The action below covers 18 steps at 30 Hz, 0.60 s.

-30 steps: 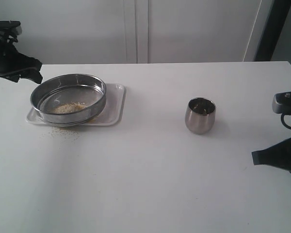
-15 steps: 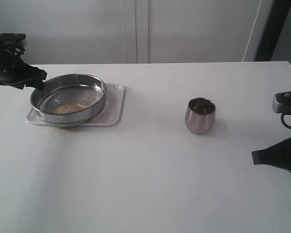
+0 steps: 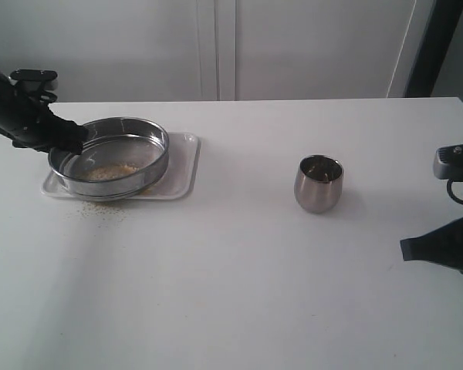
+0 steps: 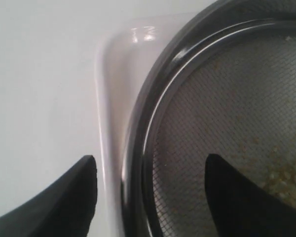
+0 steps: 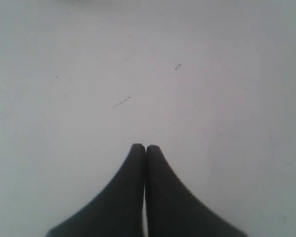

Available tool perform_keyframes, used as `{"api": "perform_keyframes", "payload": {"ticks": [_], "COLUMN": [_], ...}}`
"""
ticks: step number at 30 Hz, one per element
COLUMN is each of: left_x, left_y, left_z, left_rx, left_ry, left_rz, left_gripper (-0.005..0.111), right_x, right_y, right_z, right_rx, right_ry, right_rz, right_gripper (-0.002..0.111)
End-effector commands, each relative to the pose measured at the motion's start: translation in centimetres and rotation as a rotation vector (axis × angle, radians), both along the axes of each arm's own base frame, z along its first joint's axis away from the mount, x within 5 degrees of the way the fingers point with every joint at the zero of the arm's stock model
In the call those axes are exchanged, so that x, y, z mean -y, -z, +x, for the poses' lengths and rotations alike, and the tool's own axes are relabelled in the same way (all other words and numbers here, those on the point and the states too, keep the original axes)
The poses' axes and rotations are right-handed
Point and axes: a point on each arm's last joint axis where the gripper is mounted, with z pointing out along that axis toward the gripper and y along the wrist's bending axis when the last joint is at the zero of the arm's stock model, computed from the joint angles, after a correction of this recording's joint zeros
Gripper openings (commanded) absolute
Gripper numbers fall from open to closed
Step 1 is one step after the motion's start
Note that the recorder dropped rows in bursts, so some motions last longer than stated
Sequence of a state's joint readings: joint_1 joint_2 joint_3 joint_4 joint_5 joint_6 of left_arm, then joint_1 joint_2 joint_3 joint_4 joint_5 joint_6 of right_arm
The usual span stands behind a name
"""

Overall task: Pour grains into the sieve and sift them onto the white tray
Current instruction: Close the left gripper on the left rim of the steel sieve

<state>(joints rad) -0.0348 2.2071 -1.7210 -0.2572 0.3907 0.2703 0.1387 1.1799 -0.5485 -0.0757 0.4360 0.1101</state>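
The steel sieve (image 3: 116, 186) rests on the white tray (image 3: 184, 166), with a small patch of yellow grains (image 3: 112, 170) on its mesh. My left gripper (image 3: 76, 139) is open at the sieve's far left edge. In the left wrist view this gripper (image 4: 150, 160) straddles the sieve rim (image 4: 155, 98), one finger outside over the tray (image 4: 113, 74), the other inside above the mesh near the grains (image 4: 281, 173). Neither finger touches the rim. My right gripper (image 3: 405, 248) is shut and empty low at the table's right edge, its tips (image 5: 146, 146) pressed together.
A small rounded steel cup (image 3: 319, 183) stands upright right of the table's middle. A few spilled grains (image 3: 100, 208) lie on the table just in front of the tray. The table (image 3: 231, 293) is white, with a pale wall behind.
My left gripper has come right and down from the table's far left to the sieve's rim, staying open. The right arm, sieve and cup have not moved.
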Motion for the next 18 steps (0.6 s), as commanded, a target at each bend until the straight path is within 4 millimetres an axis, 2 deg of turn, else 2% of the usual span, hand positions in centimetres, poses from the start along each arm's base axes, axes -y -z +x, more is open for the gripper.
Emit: {"api": "perform_keyframes", "payload": {"ticks": [1,14,18], "left_x": [0.97,0.77,0.78], "left_y": [0.64,0.78,1.36], "left_z": [0.17,0.42,0.43], "left_rx": [-0.001,0.025,0.009], "left_ry": [0.007,0.008,0.007], "left_rz": [-0.006,0.019,0.018], "left_gripper": [0.064,0.055,0.054], "right_x": [0.21,0.21,0.20], "right_y": [-0.04,-0.04,-0.06], "right_z": [-0.04,-0.04,-0.03], "right_rx": [0.011,0.011,0.013], "right_ry": [0.008,0.008,0.007], "right_rz": [-0.001,-0.001,0.000], "right_gripper": [0.000,0.000,0.000]}}
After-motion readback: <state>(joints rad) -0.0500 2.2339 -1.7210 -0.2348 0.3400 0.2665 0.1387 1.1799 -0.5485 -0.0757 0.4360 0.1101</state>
